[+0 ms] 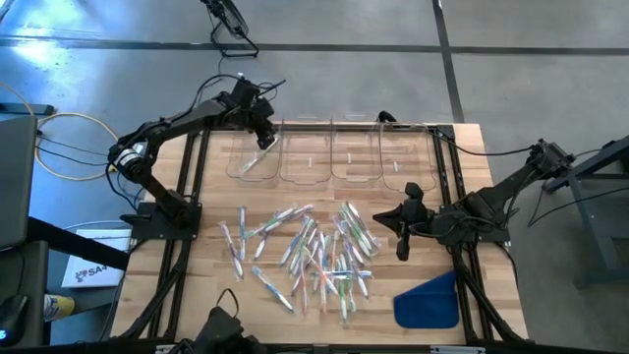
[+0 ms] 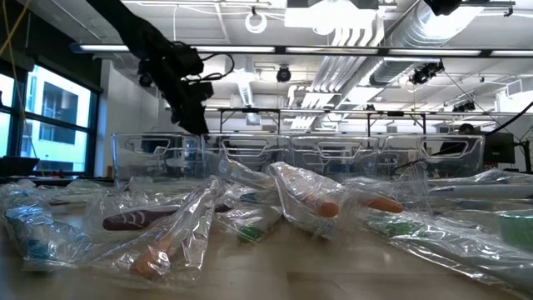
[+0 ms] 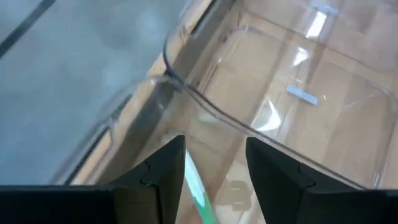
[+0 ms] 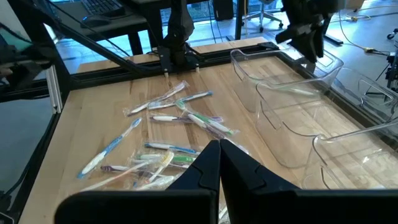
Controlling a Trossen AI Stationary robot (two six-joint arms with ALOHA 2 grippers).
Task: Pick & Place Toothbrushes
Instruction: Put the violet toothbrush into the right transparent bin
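Many wrapped toothbrushes (image 1: 313, 254) lie scattered on the wooden table's middle, and they also show in the right wrist view (image 4: 168, 134). My left gripper (image 1: 265, 141) hangs open over the leftmost clear bin (image 1: 246, 167) at the far edge. In the left wrist view a green-and-white toothbrush (image 3: 198, 194) shows below the gap between its fingers, down inside that bin, and nothing is pinched between them. My right gripper (image 1: 401, 252) is shut and empty, hovering over the right part of the pile.
Three more clear bins (image 1: 356, 157) stand in a row beside the leftmost one along the far edge. A blue flat piece (image 1: 429, 303) lies at the near right corner. Bare wood shows at the table's near left.
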